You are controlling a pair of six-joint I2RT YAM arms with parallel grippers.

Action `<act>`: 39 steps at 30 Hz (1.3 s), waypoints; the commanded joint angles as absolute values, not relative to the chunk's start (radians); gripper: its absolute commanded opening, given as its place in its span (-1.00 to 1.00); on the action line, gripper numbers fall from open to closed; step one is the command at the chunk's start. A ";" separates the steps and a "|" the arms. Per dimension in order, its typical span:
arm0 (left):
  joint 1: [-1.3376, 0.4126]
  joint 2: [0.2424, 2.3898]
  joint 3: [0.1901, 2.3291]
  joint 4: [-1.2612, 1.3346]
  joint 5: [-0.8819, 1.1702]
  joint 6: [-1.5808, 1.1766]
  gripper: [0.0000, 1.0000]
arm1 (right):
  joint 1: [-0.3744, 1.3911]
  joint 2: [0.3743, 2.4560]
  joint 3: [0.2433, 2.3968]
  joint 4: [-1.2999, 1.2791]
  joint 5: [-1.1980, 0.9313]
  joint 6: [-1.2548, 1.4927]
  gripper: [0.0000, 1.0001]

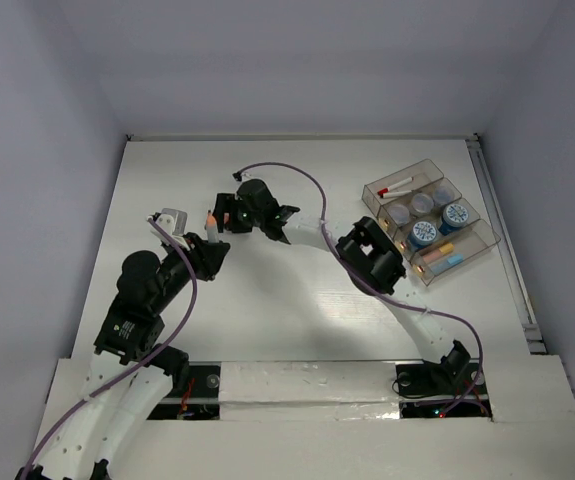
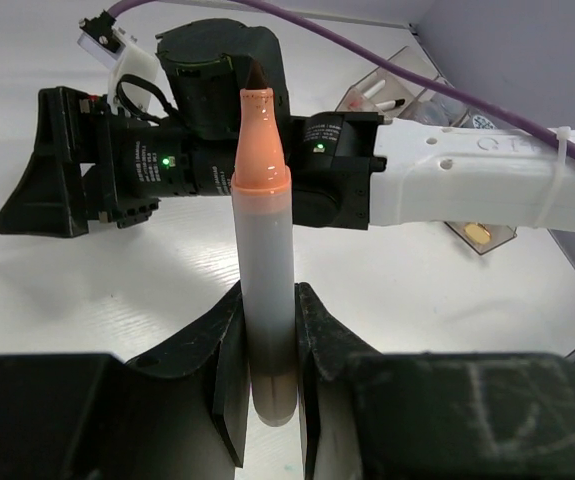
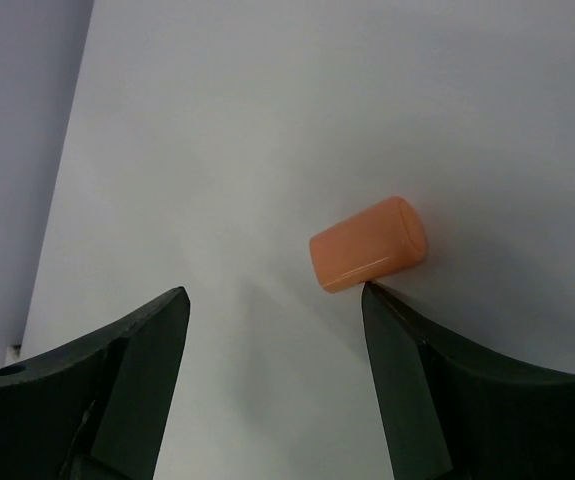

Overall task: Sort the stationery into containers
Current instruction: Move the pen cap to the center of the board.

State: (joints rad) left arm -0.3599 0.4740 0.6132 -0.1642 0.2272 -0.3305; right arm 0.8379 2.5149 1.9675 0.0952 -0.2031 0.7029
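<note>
My left gripper [image 2: 267, 292] is shut on the white barrel of an uncapped orange-tipped marker [image 2: 263, 240], which points up toward the right arm; both show in the top view, the gripper [image 1: 205, 250] and the marker tip [image 1: 210, 218]. My right gripper [image 3: 272, 292] is open just above the table, and its right fingertip [image 3: 387, 310] sits right beside a tiny orange stub [image 3: 369, 245] lying there. In the top view the right gripper [image 1: 224, 216] is just to the right of the marker tip. The clear divided tray [image 1: 479, 243] stands at the far right.
The tray holds a red-and-white marker [image 1: 397, 187], purple-lidded jars [image 1: 422, 203], blue-lidded jars [image 1: 424, 234] and orange and light-blue sticks [image 1: 443, 256]. The right arm's elbow [image 1: 369, 256] and purple cable [image 1: 307, 180] lie between the grippers and the tray.
</note>
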 commanded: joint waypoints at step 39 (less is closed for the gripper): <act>-0.443 0.420 0.657 -0.141 0.187 -0.321 -1.00 | 0.914 2.793 2.480 -0.285 0.123 0.094 0.48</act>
